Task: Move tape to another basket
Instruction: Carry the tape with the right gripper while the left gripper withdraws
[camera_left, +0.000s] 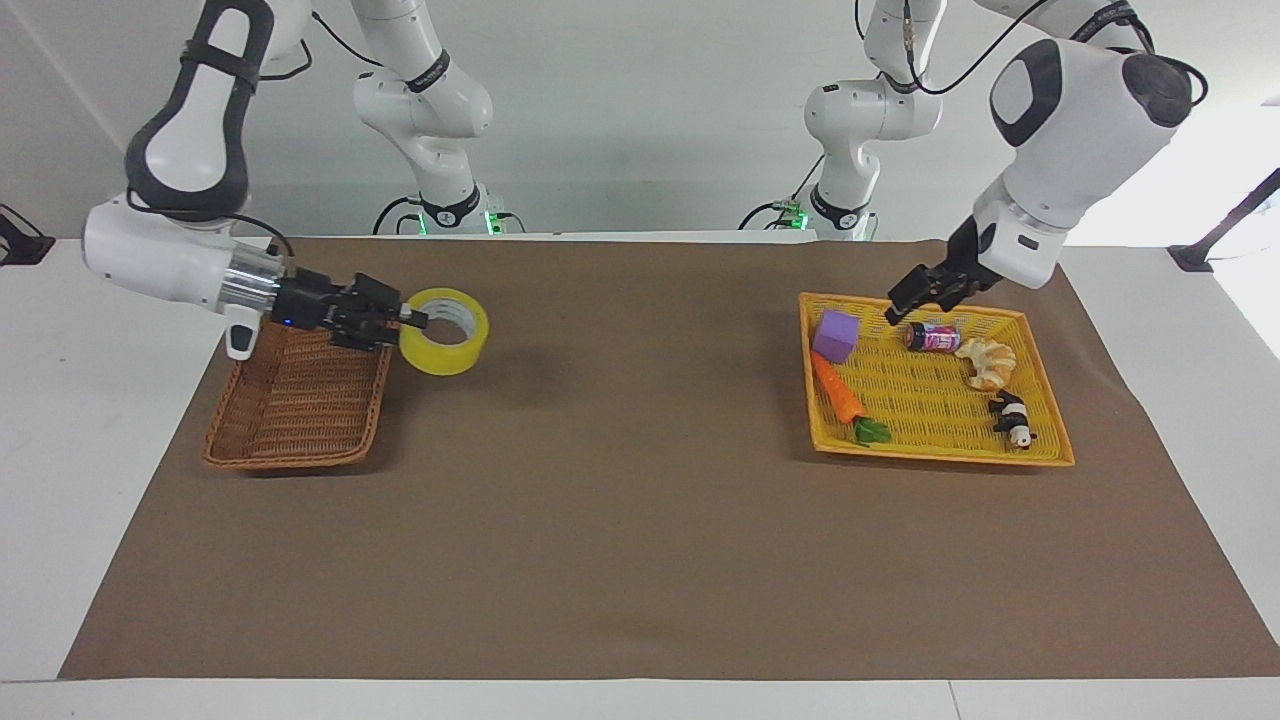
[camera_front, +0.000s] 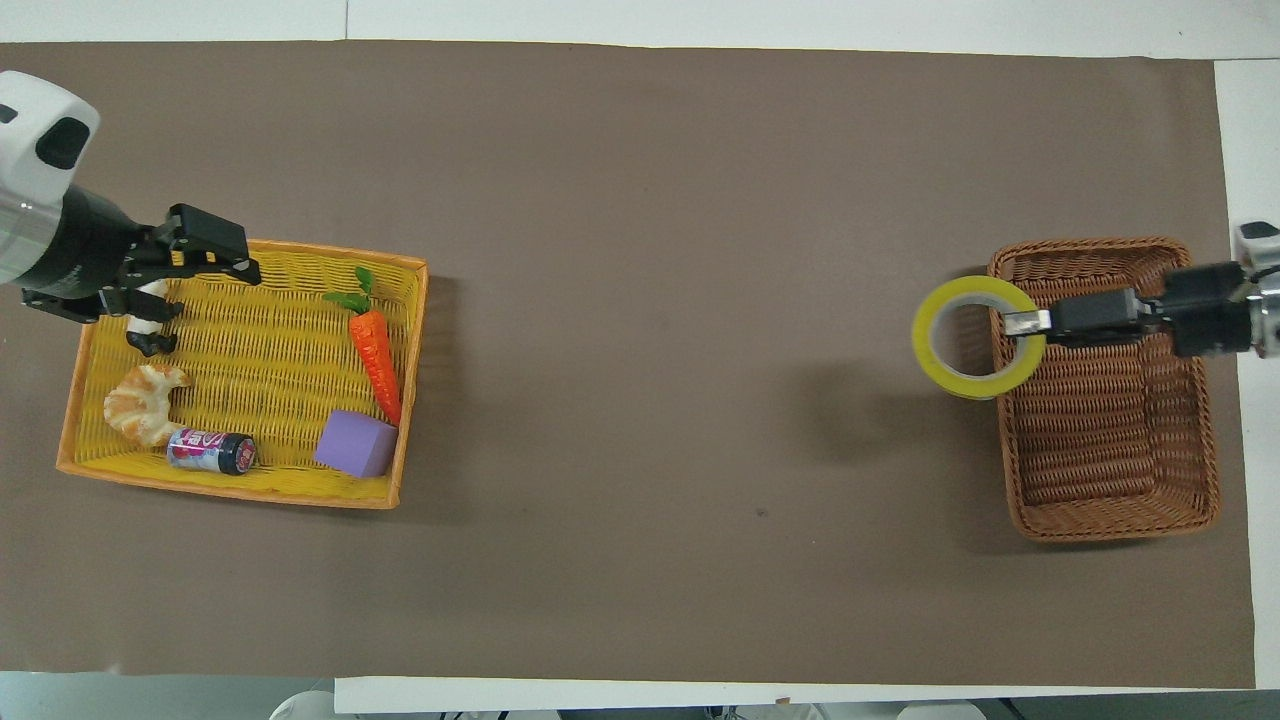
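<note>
The tape (camera_left: 441, 356) (camera_front: 923, 346), a yellow roll with a pale core, hangs in the air with its hole facing up. My right gripper (camera_left: 410, 320) (camera_front: 1022, 322) is shut on the roll's wall, one finger inside the ring. The roll is over the brown wicker basket's (camera_left: 286, 462) (camera_front: 1110, 526) rim on the side toward the table's middle, mostly above the mat. The right gripper's body reaches across above the basket. My left gripper (camera_left: 903, 311) (camera_front: 205, 290) stands open and holds nothing, raised over the yellow tray (camera_left: 940, 456) (camera_front: 230, 490).
In the yellow tray lie a purple cube (camera_left: 836, 335), a carrot (camera_left: 838, 390), a small can (camera_left: 932, 338), a croissant (camera_left: 986, 362) and a panda figure (camera_left: 1014, 420). A brown mat (camera_left: 640, 520) covers the table between tray and basket.
</note>
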